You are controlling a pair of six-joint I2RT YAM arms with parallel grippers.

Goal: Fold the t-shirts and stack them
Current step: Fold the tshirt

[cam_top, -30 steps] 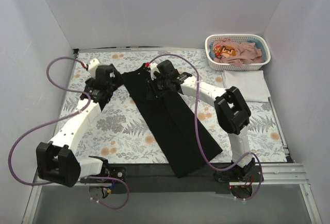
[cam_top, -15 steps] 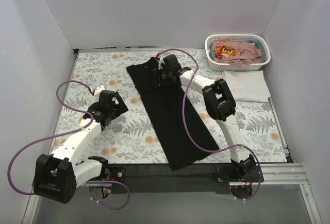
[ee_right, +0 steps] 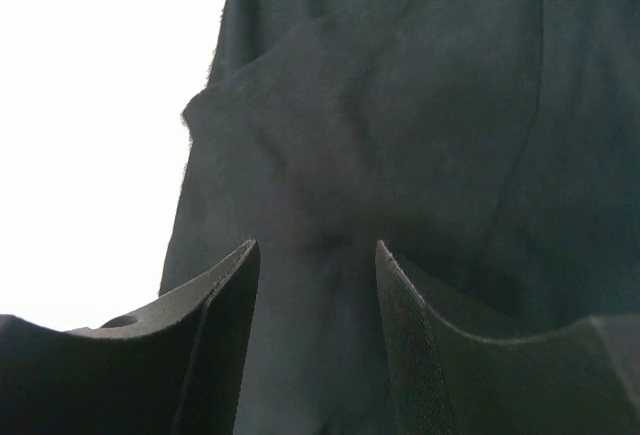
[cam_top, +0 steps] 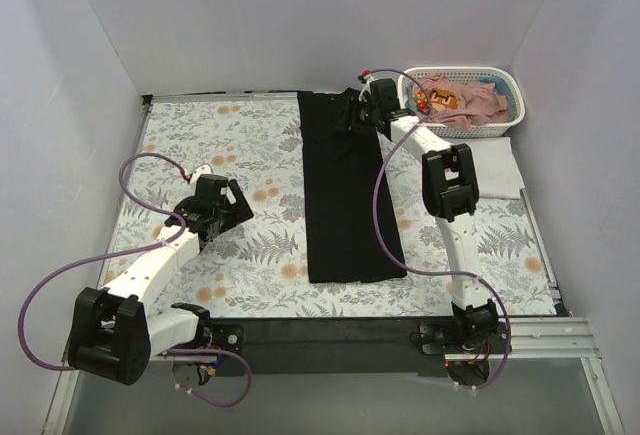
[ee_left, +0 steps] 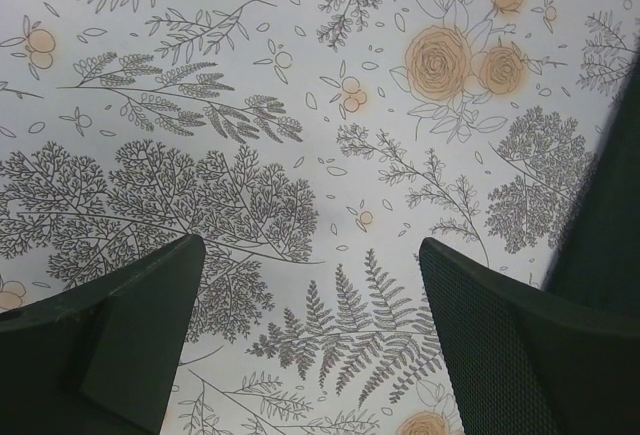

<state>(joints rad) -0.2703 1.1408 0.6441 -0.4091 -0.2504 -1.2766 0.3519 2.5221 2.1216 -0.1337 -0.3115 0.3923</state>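
A large black t-shirt (cam_top: 350, 195), folded into a long strip, lies straight down the middle of the floral cloth. My right gripper (cam_top: 352, 115) hovers over its far end beside the basket. In the right wrist view its jaws (ee_right: 315, 250) stand apart, with black fabric (ee_right: 400, 105) lying behind them and nothing pinched. My left gripper (cam_top: 238, 207) is wide open over bare cloth left of the strip. In the left wrist view it (ee_left: 310, 255) holds nothing, and the black tee's edge (ee_left: 610, 205) shows at the right. A folded white tee (cam_top: 490, 167) lies at the right. Dusty-pink tees (cam_top: 470, 103) fill the basket.
A white slotted basket (cam_top: 415, 115) stands at the far right corner, close to my right gripper. The floral cloth (cam_top: 250, 145) covers the table. White walls close in the back and both sides. A dark strip (cam_top: 330, 330) runs along the near edge by the arm bases.
My right gripper carried the black tee's far end back and right toward the basket, straightening the strip, and its jaws have widened. My left arm came down and toward the near side.
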